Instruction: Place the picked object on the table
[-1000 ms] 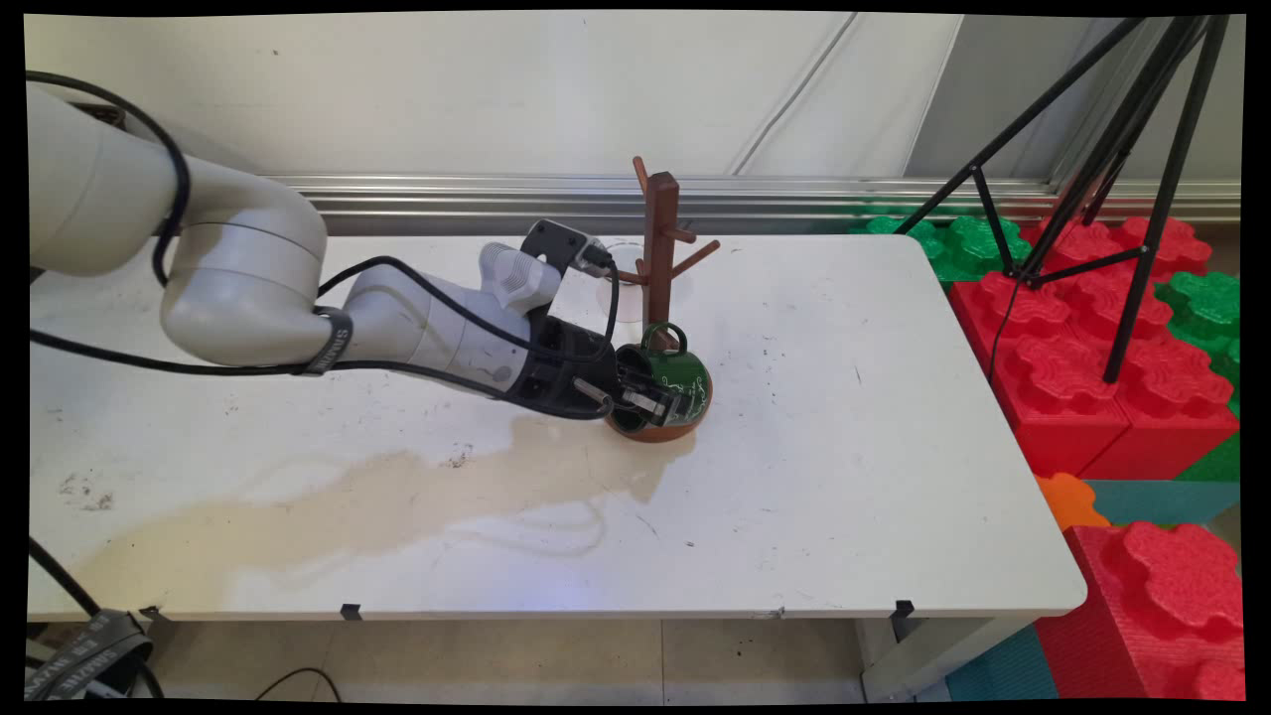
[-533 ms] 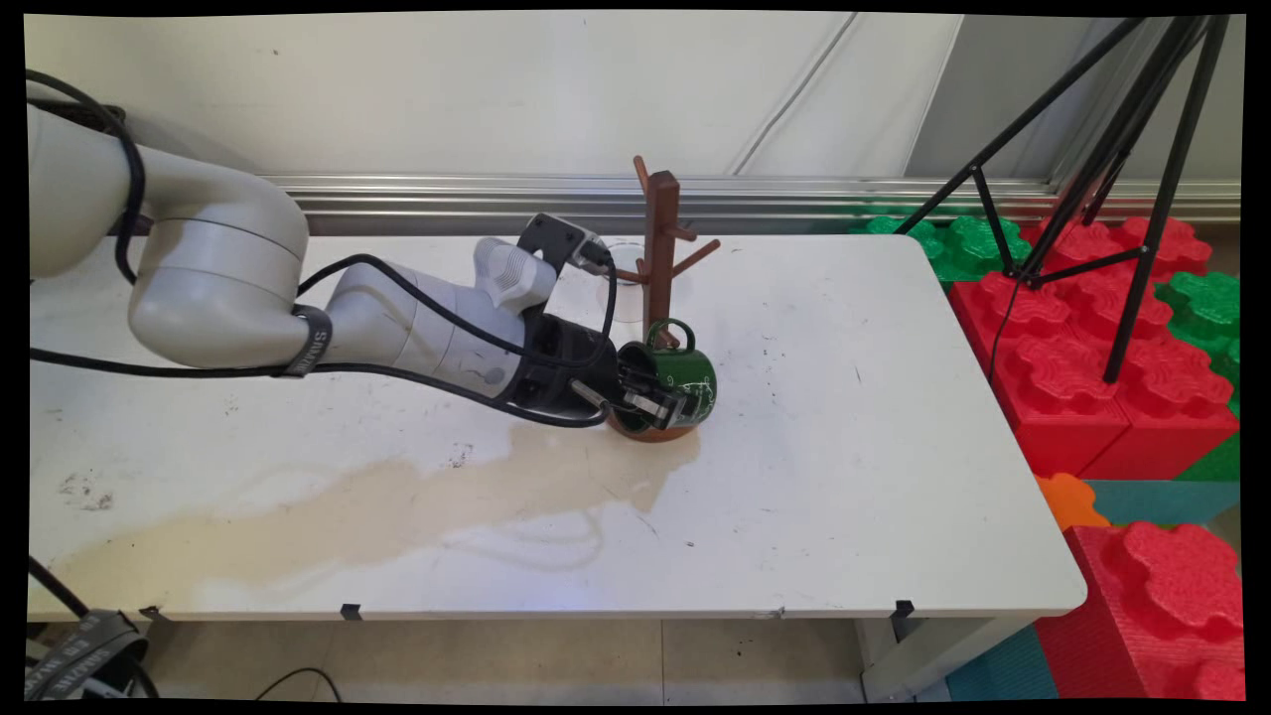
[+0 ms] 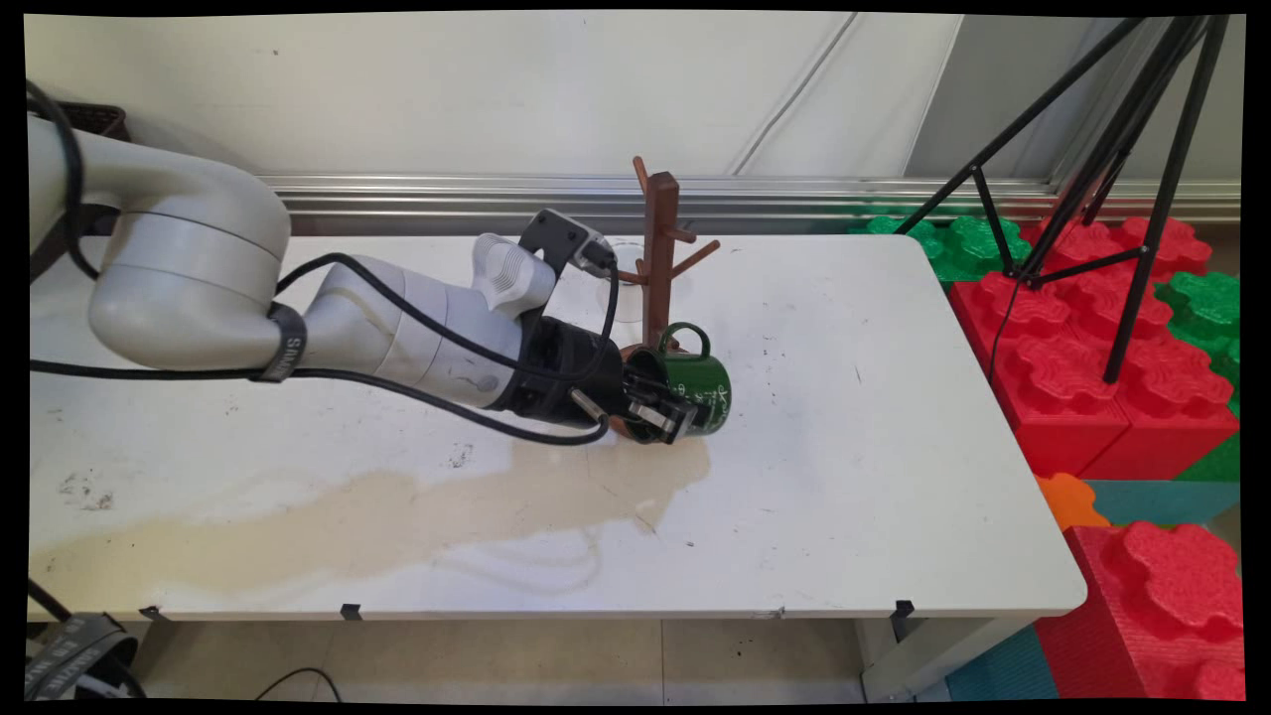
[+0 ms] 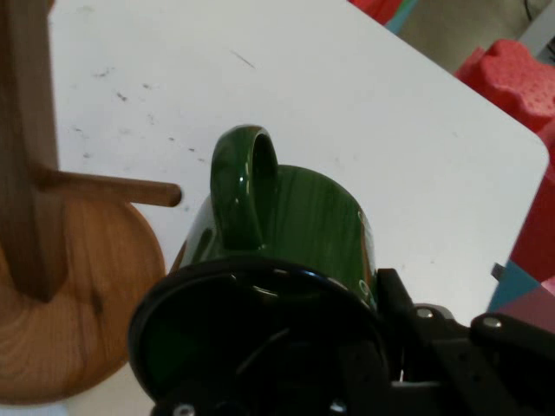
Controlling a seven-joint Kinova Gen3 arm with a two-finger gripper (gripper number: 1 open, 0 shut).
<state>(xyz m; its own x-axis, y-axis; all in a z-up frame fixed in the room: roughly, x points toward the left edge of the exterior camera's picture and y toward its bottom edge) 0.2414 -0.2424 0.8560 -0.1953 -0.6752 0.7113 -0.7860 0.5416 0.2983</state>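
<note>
I have the end effector (image 3: 663,415) pinching the rim wall of the green mug (image 3: 695,379), one finger inside the mouth and the other on the outside. The mug lies on its side in the grip, mouth toward the wrist, handle (image 4: 245,184) uppermost. It sits low over the bench (image 3: 844,477), right at the round base (image 4: 78,321) of the wooden mug tree (image 3: 659,260); from the main view I cannot tell whether the mug clears the base or brushes it.

My worry is the hold. The fingers bite only one thin stretch of glazed wall, so the mug's weight hangs out past them, and a quick wrist turn could, I judge, let it pivot or slip. In the hand view the nearest peg (image 4: 117,191) ends just beside the handle; a small sideways drift could knock the handle against it or nudge the tree, which looks light enough to tip. The arm's brownish shadow (image 3: 397,506) spreads across the bench below the wrist, and the black cables (image 3: 397,308) droop close to the surface there.

The arm reaches in from the left, forearm sloping down to the right, wrist tilted and low, end effector pointing down and to the right.
</note>
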